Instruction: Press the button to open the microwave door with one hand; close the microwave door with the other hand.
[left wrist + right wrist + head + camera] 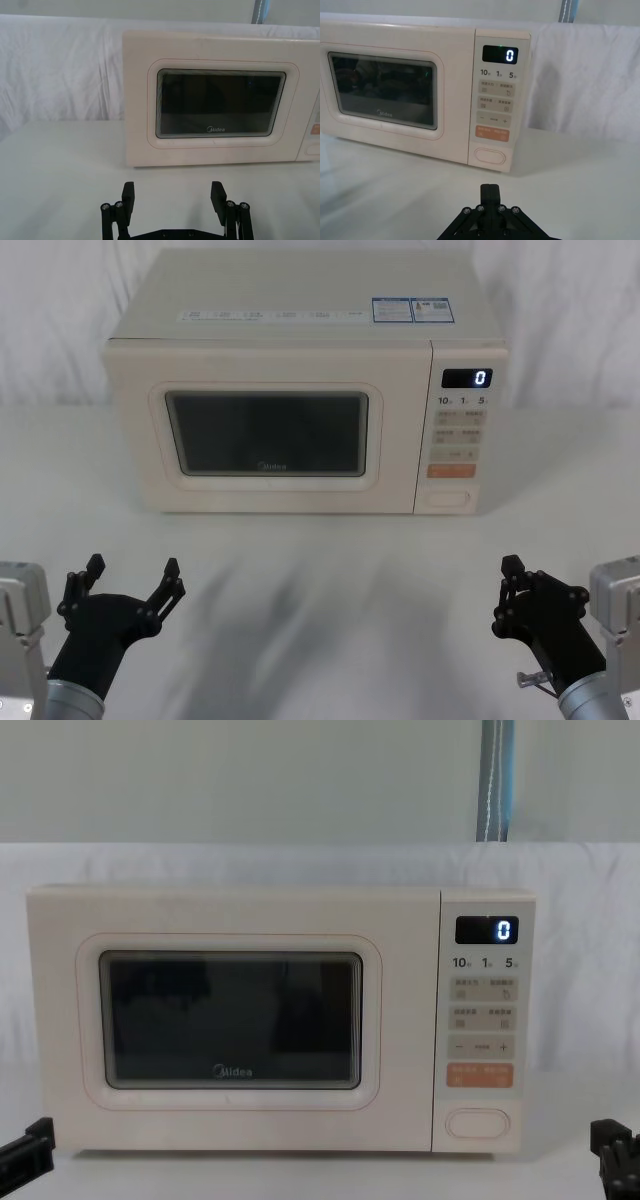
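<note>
Near counter (320,580) edge, right pincer (512,585) together, left pincer (133,575) apart; door (270,430) shut. Push button (449,499) square w/ right tip

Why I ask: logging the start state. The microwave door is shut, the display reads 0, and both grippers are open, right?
Not quite. The right gripper is shut, jaws together in the right wrist view. The left gripper is open, the microwave door shut, the display reads 0.

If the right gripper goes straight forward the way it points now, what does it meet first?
Probably the button at the bottom of the control panel: the shut right gripper points almost at it across bare table. Depth is unclear, so it might touch just beside it.
</note>
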